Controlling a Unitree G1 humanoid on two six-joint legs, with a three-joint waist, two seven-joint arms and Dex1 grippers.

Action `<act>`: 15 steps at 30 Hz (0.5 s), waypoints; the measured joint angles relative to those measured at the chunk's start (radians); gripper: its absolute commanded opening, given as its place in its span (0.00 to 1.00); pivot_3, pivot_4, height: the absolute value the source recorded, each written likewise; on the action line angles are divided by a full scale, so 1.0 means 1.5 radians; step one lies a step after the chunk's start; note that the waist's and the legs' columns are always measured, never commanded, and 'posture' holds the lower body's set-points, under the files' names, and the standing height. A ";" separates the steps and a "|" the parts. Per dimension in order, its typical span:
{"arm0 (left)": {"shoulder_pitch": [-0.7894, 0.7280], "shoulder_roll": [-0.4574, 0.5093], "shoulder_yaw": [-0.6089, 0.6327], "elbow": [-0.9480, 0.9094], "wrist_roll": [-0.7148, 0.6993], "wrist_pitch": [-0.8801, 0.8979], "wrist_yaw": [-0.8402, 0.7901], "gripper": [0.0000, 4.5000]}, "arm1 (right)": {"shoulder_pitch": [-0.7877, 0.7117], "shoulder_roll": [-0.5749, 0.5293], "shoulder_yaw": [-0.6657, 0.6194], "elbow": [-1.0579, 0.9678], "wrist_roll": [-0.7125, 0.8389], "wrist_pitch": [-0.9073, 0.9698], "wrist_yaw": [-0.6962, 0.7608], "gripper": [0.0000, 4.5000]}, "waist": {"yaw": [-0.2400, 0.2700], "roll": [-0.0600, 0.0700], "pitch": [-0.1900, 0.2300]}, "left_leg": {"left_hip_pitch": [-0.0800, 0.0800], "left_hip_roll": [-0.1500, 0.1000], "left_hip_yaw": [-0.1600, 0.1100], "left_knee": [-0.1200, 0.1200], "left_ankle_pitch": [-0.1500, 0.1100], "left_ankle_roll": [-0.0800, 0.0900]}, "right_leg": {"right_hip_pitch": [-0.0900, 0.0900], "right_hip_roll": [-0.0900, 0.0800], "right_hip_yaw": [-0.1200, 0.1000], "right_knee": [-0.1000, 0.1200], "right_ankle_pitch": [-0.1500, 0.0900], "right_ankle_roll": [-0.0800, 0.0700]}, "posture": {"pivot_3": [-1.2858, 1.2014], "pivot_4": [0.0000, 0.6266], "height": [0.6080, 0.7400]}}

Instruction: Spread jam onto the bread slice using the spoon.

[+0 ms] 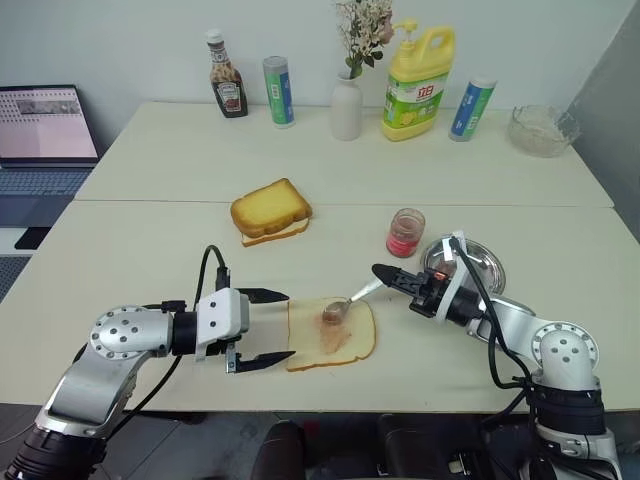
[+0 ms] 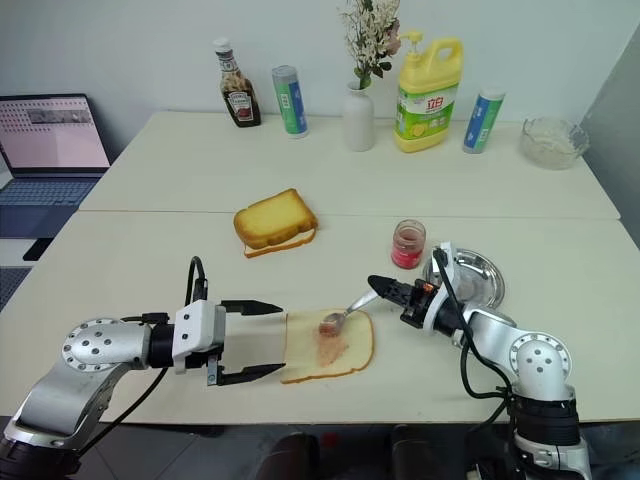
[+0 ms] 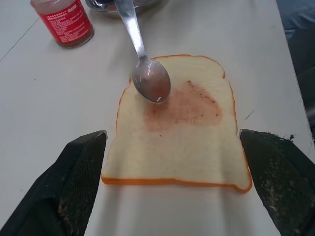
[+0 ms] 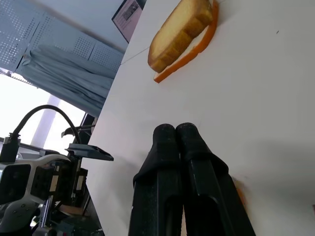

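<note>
The pale bread slice (image 1: 350, 345) lies flat near the table's front edge, with a reddish jam smear (image 3: 184, 105) on its middle. My right gripper (image 1: 384, 273) is shut on the handle of the silver spoon (image 1: 360, 294). The spoon's jam-coated bowl (image 3: 151, 82) rests on the slice's far edge. My left gripper (image 1: 290, 325) stands open just left of the bread, its fingers (image 3: 78, 177) flanking the slice's near edge without touching it. The small jam jar (image 1: 405, 232) stands lidless behind the spoon, close to my right gripper.
A thicker golden slice (image 1: 271, 210) lies on a thin one at mid-table. A metal dish (image 1: 484, 262) sits right of the jar. Along the back stand a ketchup bottle (image 1: 227, 88), cans, a vase (image 1: 347, 108), a yellow detergent bottle (image 1: 417, 82) and a glass bowl (image 1: 542, 130). A laptop (image 1: 45, 125) is at far left.
</note>
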 measured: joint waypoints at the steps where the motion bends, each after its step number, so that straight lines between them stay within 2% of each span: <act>1: 0.000 0.000 0.000 0.000 0.000 0.000 0.001 1.00 | 0.000 0.000 0.000 -0.002 0.000 0.000 0.000 0.01 | 0.000 0.000 0.000 | 0.000 0.000 0.000 0.000 0.000 0.000 | 0.000 0.000 0.000 0.000 0.000 0.000 | 0.52 0.24 1.00; 11: -0.019 0.000 -0.002 -0.011 -0.015 0.036 -0.008 1.00 | 0.003 -0.042 -0.027 -0.062 0.051 -0.010 -0.010 0.01 | 0.000 0.000 0.000 | 0.000 0.000 0.000 0.000 0.000 0.000 | 0.000 0.000 0.000 0.000 0.000 0.000 | 0.52 0.24 1.00; 15: -0.070 -0.012 -0.018 -0.017 -0.022 0.058 -0.012 1.00 | 0.013 -0.069 -0.053 -0.093 0.096 -0.032 -0.037 0.01 | 0.001 0.000 0.000 | 0.000 0.000 0.000 0.000 0.000 0.000 | 0.000 0.000 0.000 0.000 0.000 0.000 | 0.52 0.24 1.00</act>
